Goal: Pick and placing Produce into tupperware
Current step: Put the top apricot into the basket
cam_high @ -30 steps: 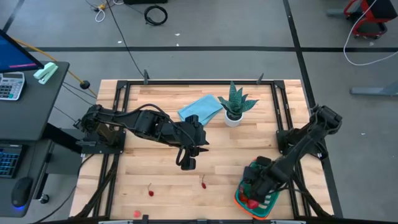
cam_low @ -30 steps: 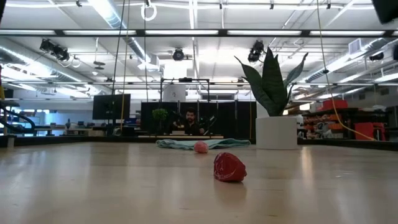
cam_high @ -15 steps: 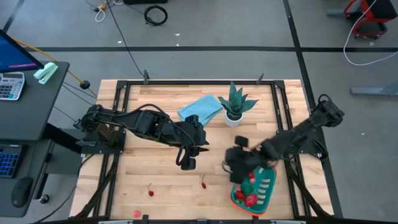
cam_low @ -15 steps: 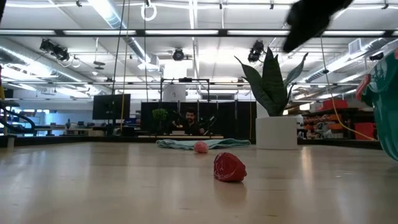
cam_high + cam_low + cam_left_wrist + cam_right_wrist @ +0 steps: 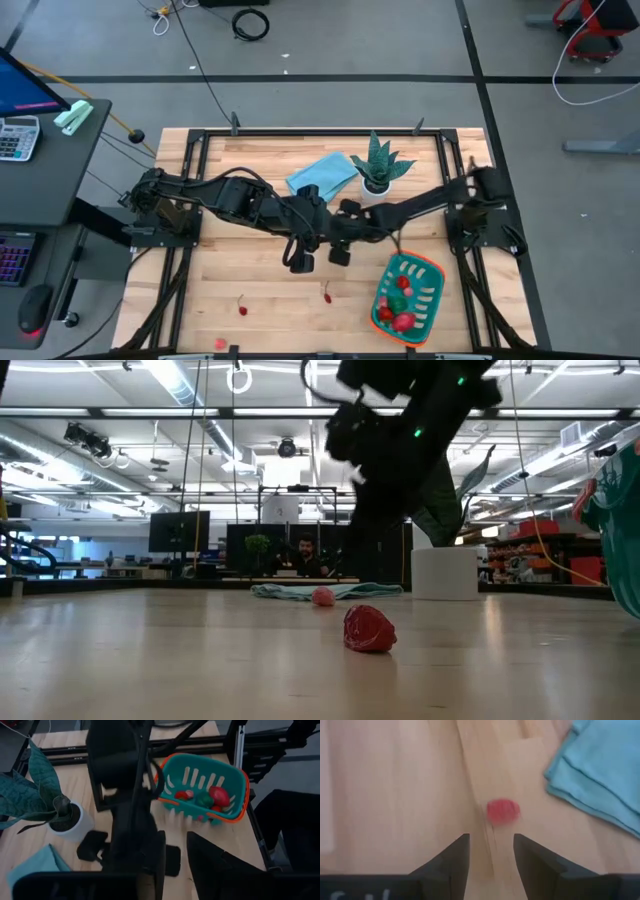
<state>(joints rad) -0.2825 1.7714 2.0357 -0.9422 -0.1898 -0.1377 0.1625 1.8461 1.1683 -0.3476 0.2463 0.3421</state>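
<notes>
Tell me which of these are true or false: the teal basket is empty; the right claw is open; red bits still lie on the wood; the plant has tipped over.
1. The teal basket is empty. False: it holds red pieces and a green one.
2. The right claw is open. True: its fingers stand apart above a red piece.
3. Red bits lie loose on the table. True: some lie near its front edge.
4. The potted plant has tipped over. False: it stands upright beside the blue cloth.
</notes>
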